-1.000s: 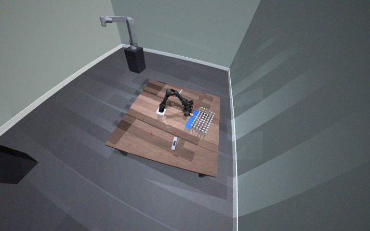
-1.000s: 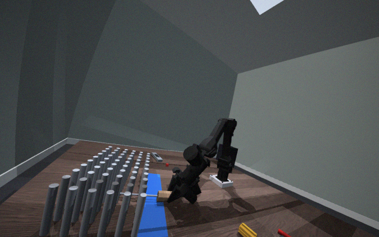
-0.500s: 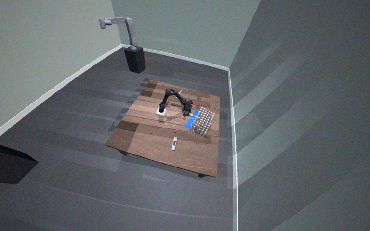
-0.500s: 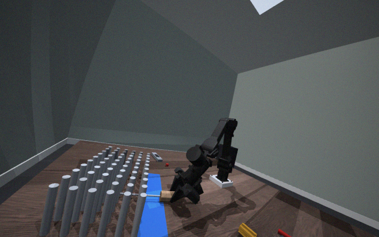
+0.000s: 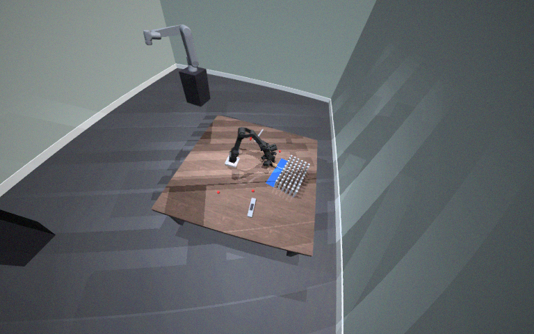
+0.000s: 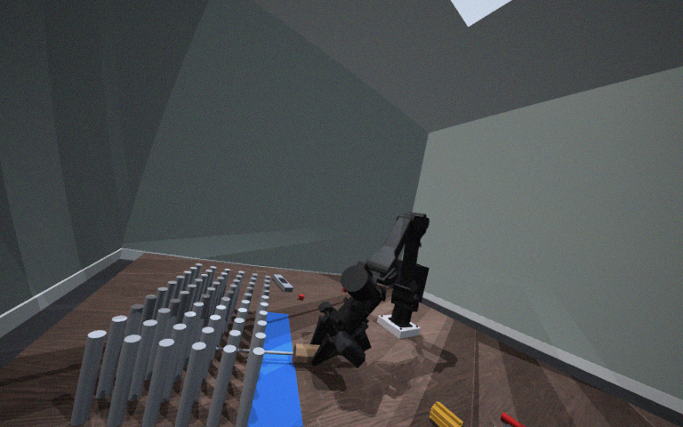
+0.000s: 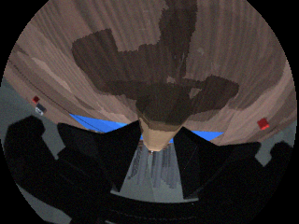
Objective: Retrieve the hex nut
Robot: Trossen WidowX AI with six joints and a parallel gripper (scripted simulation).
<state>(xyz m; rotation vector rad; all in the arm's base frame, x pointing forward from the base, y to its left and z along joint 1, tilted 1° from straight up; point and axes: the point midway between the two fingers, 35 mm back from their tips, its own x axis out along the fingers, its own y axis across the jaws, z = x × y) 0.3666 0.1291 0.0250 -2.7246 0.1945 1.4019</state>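
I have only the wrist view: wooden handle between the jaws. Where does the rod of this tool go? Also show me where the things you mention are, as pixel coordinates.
Observer: In the exterior view, the rod (image 5: 279, 168) (image 6: 279, 352) crosses over the blue strip (image 5: 273, 179) (image 6: 282, 398) (image 7: 93, 122) and reaches in among the spacers (image 5: 308, 165) (image 6: 189, 387) (image 7: 161, 168).
Operator: Is there some loose object which I do not see?
Observer: Yes. A yellow piece (image 6: 445, 414) lies on the table, on the arm's side of the strip.

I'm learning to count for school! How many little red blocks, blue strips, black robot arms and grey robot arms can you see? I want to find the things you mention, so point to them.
Little red blocks (image 5: 253, 191) (image 6: 301, 296) (image 7: 263, 124): 3
Blue strips (image 5: 277, 173) (image 6: 277, 395) (image 7: 98, 122): 1
Black robot arms (image 5: 238, 143) (image 6: 412, 252): 1
Grey robot arms (image 5: 188, 45): 1
Total: 6
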